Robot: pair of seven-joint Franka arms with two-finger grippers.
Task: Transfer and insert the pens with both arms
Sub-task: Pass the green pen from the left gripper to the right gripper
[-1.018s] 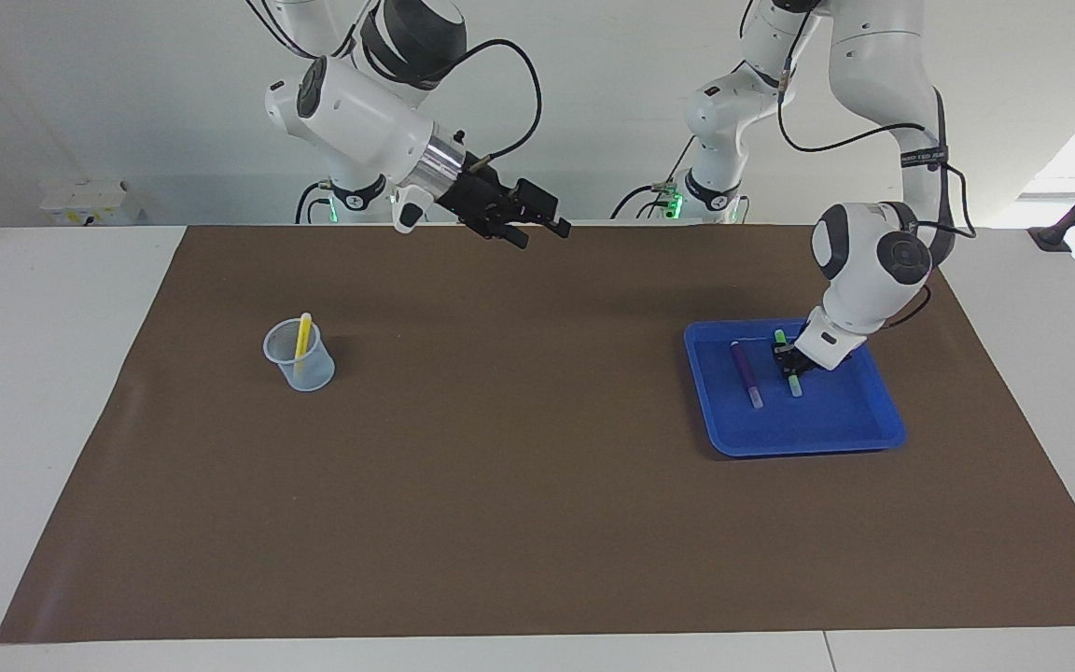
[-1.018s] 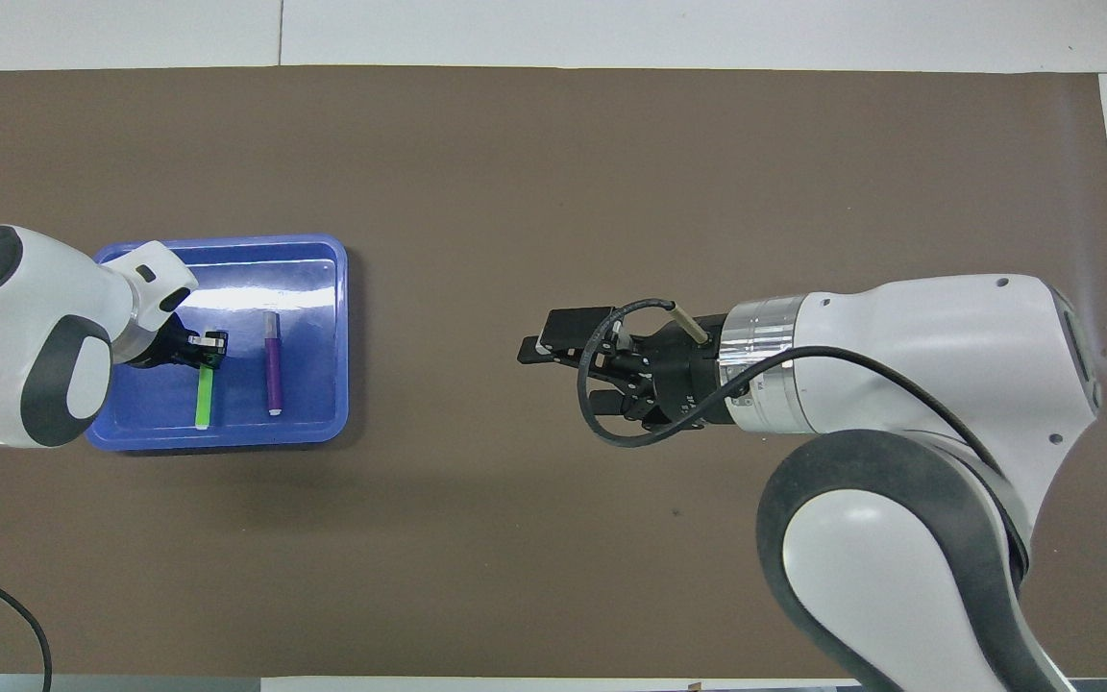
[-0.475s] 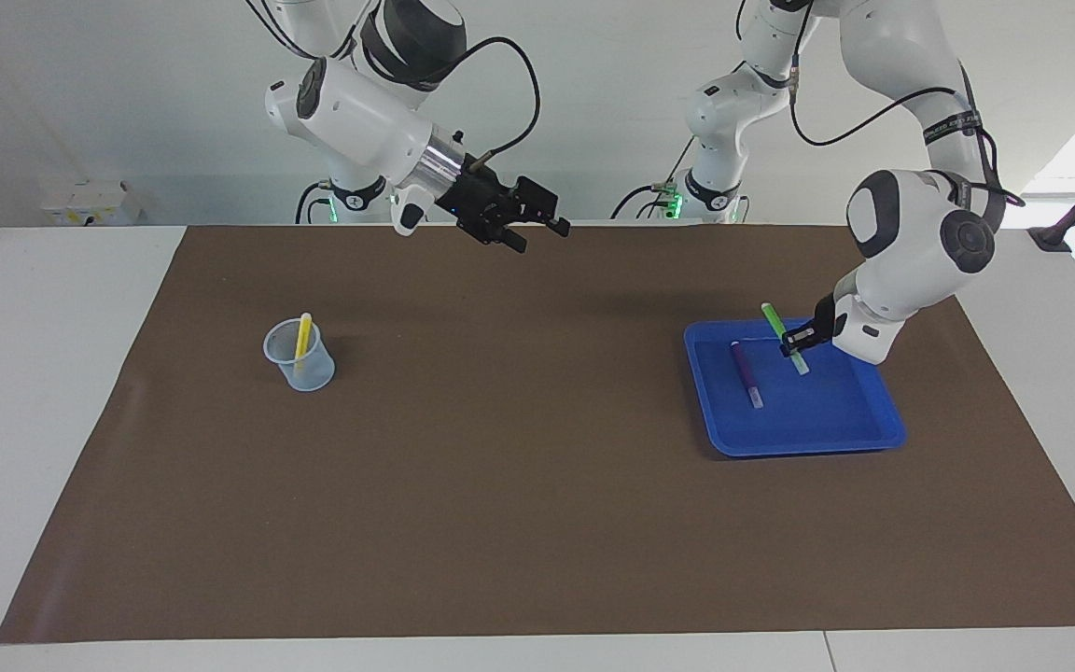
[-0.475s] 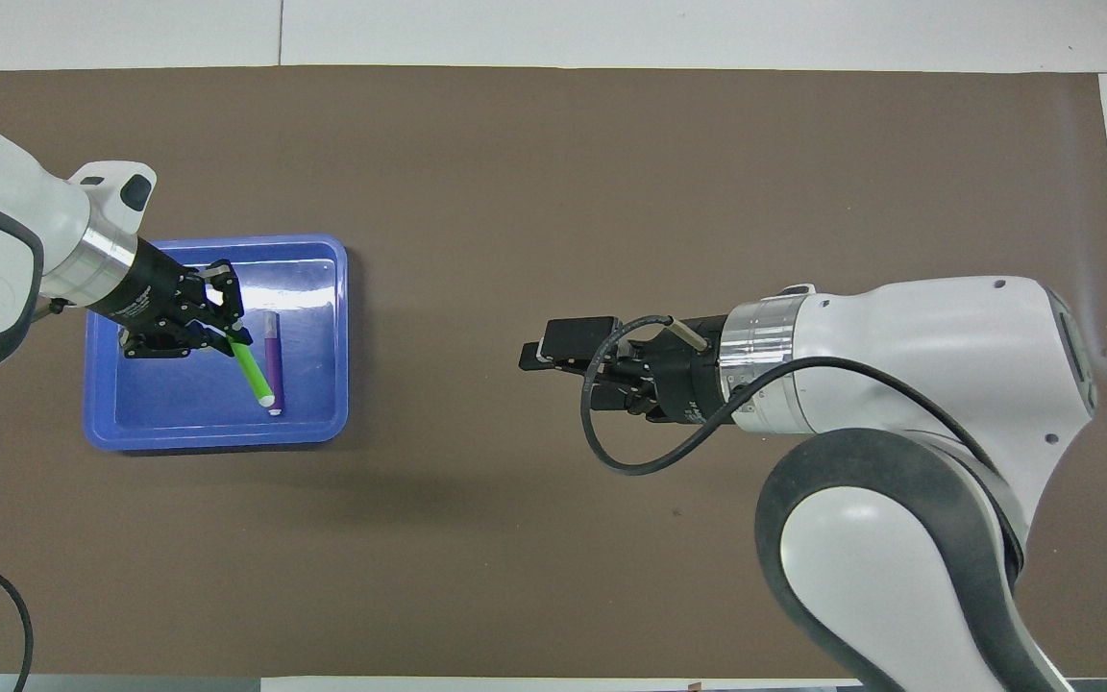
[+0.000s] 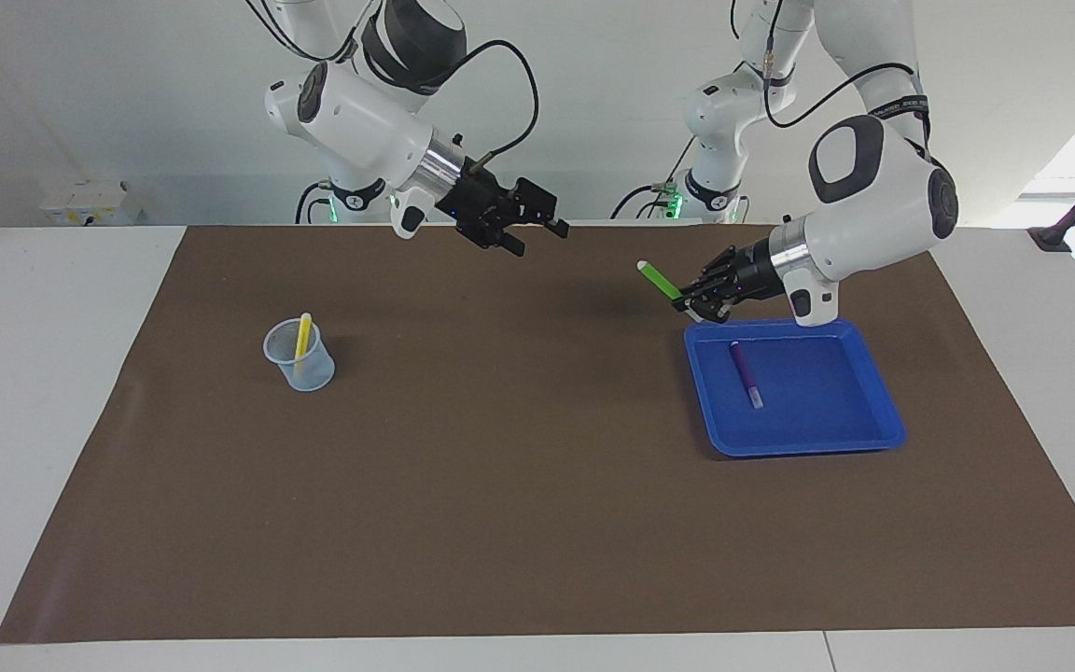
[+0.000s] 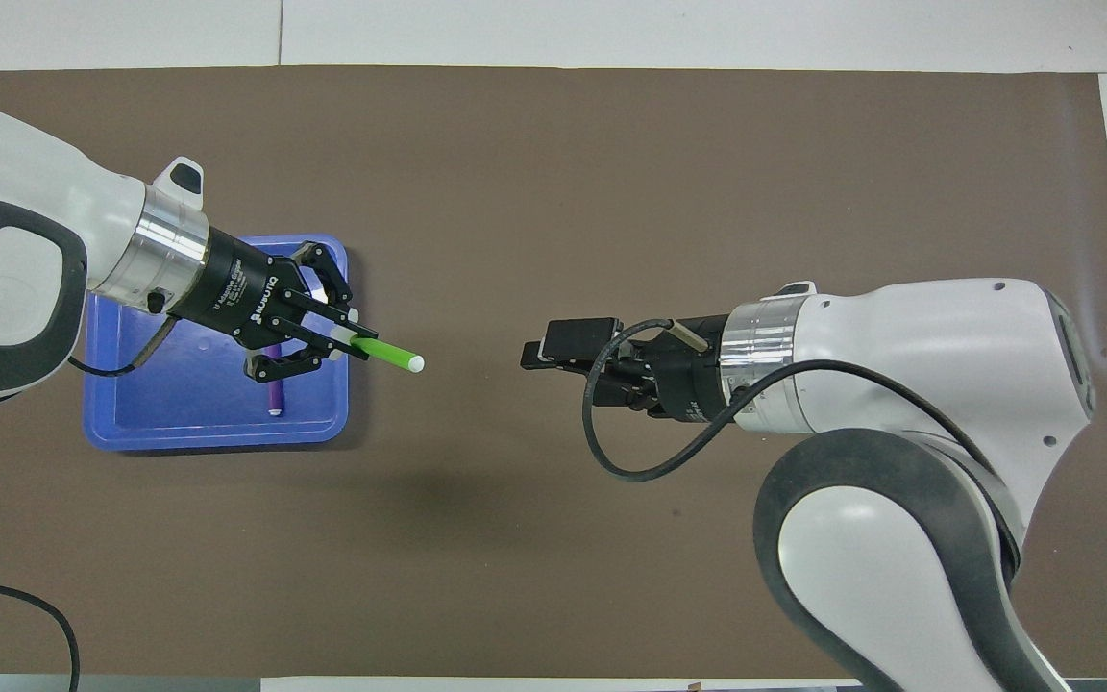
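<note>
The green pen (image 5: 659, 278) was clamped in your left gripper (image 5: 694, 297), up in the air over the blue tray's (image 5: 873, 439) rim with its pale cap toward the middle of the surface (image 5: 537, 523). Your right gripper (image 5: 526, 224) waited over the middle, fingers parted and empty. You needed to present the capped end level between them and release only once they gripped.

Even, bright light falls on both views, and focus is sharp throughout. Soft shadows lie on the brown mat (image 5: 500, 485) below the left gripper (image 5: 698, 297) and the right gripper (image 5: 523, 224). White glare (a window, perhaps) washes out the facing view's edge past the left arm. The blue tray (image 6: 121, 423) shows pale sheen beneath the left gripper.
</note>
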